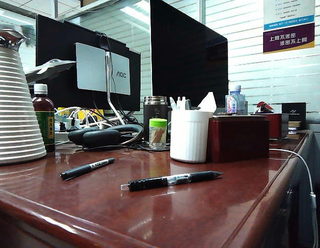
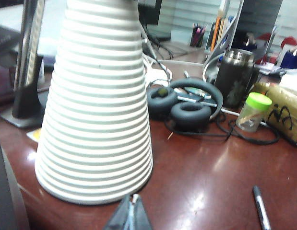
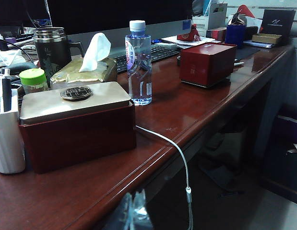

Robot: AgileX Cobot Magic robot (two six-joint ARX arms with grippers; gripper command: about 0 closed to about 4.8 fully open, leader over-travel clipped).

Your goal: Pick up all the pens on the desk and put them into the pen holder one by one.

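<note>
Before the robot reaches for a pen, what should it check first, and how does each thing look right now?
1. Both pens on the desk: ok; marker-like pen and clear-middle pen lie flat, apart.
2. Pen holder upright: ok; some items already stick out of it.
3. Left gripper free: ok; shut, holding nothing, near the ribbed jug.
4. Right gripper free: ok; shut, by the desk's front edge.
5. Jaws ready to grasp: not ok; both shut.
6. Room left in the holder: cannot tell.
</note>
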